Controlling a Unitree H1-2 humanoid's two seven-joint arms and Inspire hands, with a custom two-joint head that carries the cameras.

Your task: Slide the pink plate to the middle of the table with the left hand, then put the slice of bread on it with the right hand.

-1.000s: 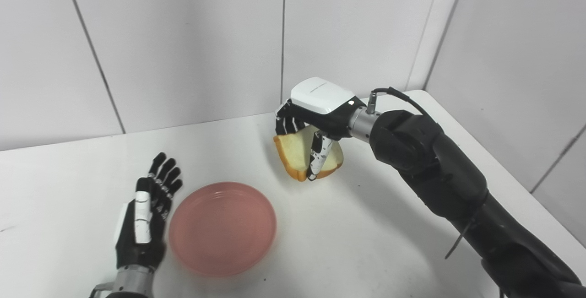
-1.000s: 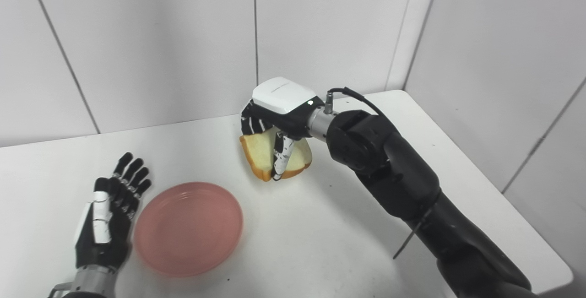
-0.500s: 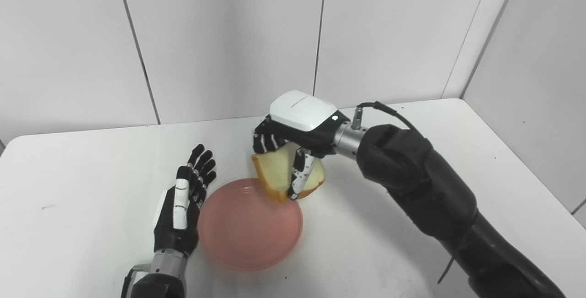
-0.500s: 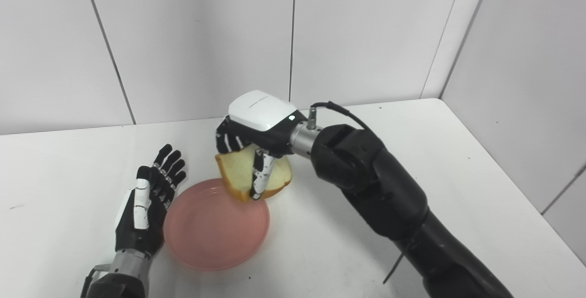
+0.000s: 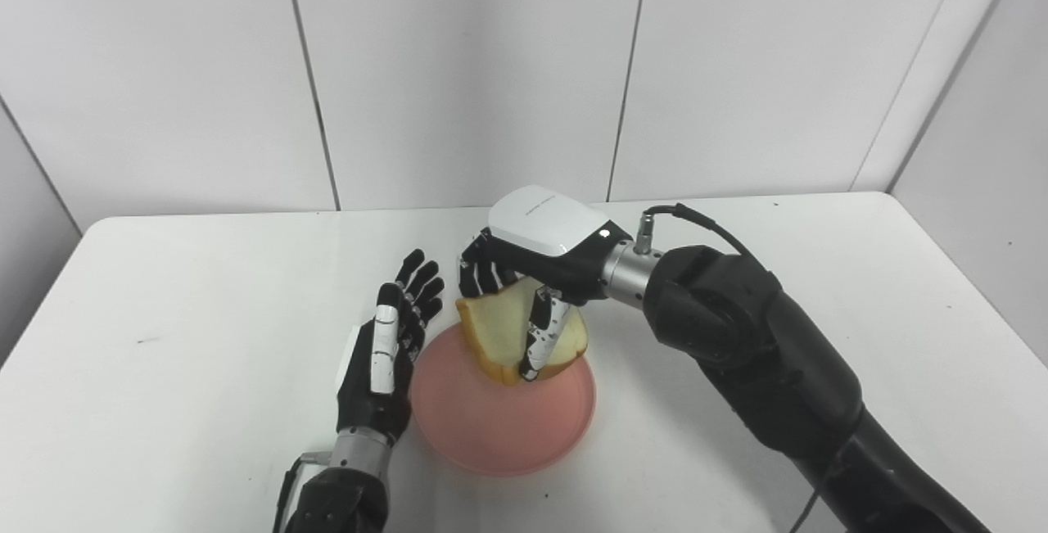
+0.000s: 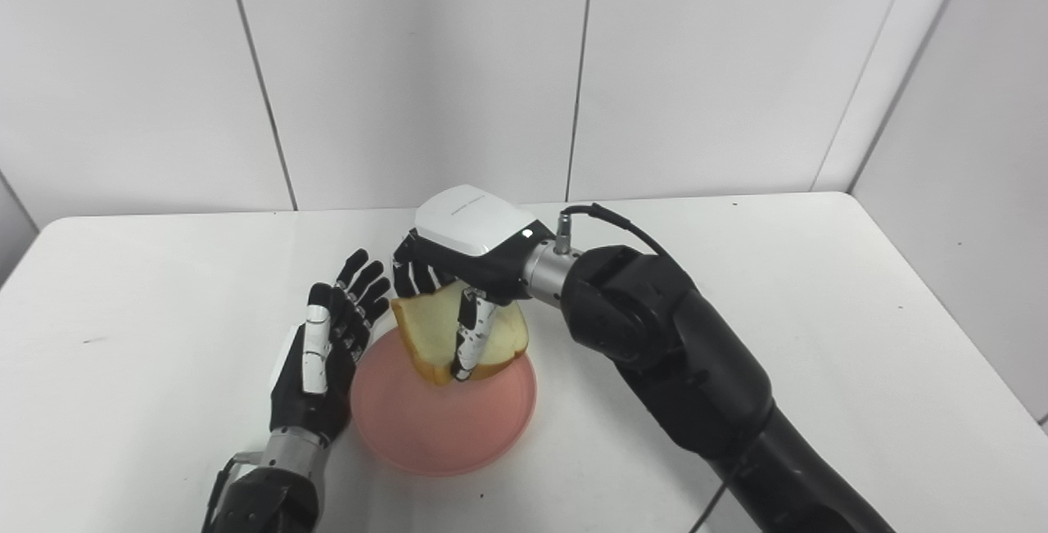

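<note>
**Now over the plate: bread in the right hand**

Centrally in the frame, the right hand [image 5: 536,271] grasps the slice of bread [image 5: 516,335], tilted above the far part of the pink plate [image 5: 501,422] on the white table [image 5: 180,336]. Just left of the plate, the left hand [image 5: 385,357] lies released, fingers apart.

We see the left hand [image 5: 378,361] held on edge and open, fingers [image 5: 416,287] stretched forward and slightly spread, its forearm entering from the lower left; the right hand [image 5: 532,271] reaches in from the lower right on a bent black arm [image 5: 761,361], palm down, fingers curled closed in a grasp, thumb [image 5: 540,336] pointing downward.
</note>
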